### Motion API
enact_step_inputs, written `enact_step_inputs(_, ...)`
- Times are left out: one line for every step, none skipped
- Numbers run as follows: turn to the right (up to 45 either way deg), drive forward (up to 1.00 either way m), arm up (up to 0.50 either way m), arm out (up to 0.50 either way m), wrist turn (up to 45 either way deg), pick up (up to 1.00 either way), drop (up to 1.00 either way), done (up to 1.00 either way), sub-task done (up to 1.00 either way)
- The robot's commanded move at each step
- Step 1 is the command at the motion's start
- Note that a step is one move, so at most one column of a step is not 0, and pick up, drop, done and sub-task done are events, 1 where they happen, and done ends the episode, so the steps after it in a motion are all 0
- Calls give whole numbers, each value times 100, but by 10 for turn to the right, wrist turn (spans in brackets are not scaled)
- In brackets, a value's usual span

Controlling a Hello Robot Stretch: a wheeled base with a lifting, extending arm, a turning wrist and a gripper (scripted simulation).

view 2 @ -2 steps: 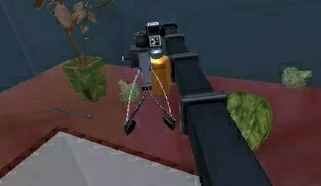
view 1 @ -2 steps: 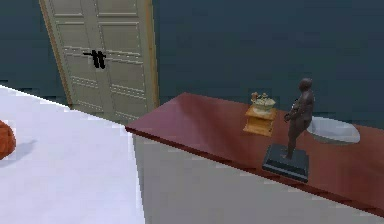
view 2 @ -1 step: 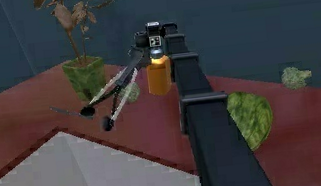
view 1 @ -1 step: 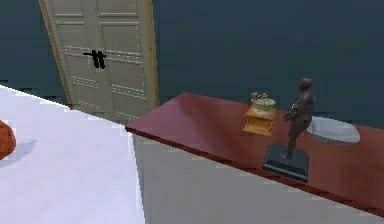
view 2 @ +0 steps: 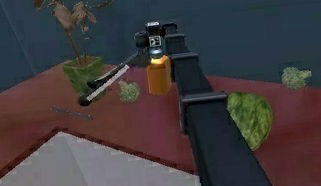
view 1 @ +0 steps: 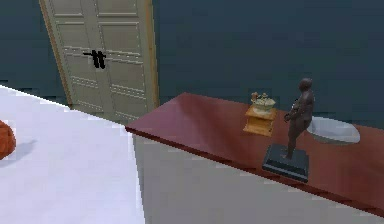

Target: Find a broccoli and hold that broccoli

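Reaching out over the dark red tabletop [view 2: 20, 112] near a small green lump [view 2: 128, 91]

Nearest, the arm [view 2: 214, 135] passes a big leafy green [view 2: 254, 121]; farther out, the gripper [view 2: 90, 95] lies near that lump (broccoli by its colour, perhaps), a second green lump [view 2: 295, 77] sitting well apart toward the arm side view's right; whether the jaws are spread, or anything is held, I cannot tell; behind stand an orange bottle [view 2: 159, 76] and a potted plant [view 2: 83, 65].

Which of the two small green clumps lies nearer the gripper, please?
The clump beside the orange bottle, by the gripper; the other sits at the arm side view's right.
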Motion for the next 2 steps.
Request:
enact_step_inputs(0,0,0,0,450,0,0,0,0)
enact_step_inputs(0,0,0,0,90,0,0,0,0)
